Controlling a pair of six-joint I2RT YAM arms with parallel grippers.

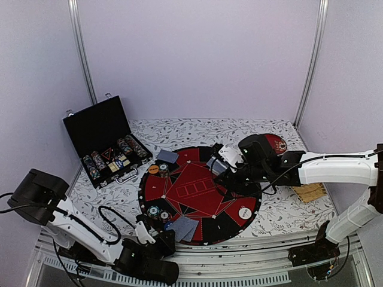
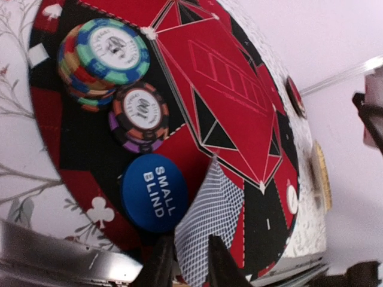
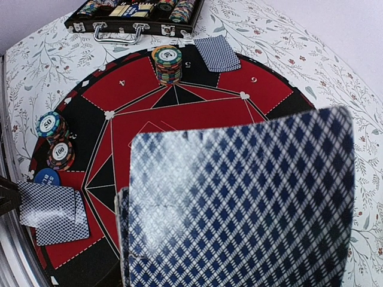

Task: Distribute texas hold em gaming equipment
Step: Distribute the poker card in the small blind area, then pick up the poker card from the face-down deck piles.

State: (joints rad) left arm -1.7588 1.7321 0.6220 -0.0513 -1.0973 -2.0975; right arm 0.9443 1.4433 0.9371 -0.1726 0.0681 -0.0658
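Surface: a flowered table cloth [image 1: 281, 212] in a pale-walled booth, with a round red-and-black layout [image 1: 197, 188] lying in the middle. At far left the open case [image 1: 96, 125] has more chips racked in it, so we judge the supply is not used up.

At the layout's near rim sits the left gripper [image 2: 188, 248], low. Its jaws stand a little apart, with a corner of the dealt cards [image 2: 209, 209] showing in the gap. Those cards are face down, but the top one is bowed up between the fingers, so we read it as held. Just beside them are the blue small-blind button [image 2: 154, 192] and two chip stacks [image 2: 105, 57]. That seat looks served.

At the far-left seat, one chip stack [image 3: 167, 63] has a card [image 3: 218, 54] next to it, face down.

Over the layout's right side hovers the right gripper [image 1: 230, 162]. Its fingers are hidden in the wrist view, but the held cards [image 3: 239, 203] hang clear of the table, backs to the lens. We judge them clamped for dealing to the right-hand seats, where we make out a white button [image 1: 244, 212] but no cards.
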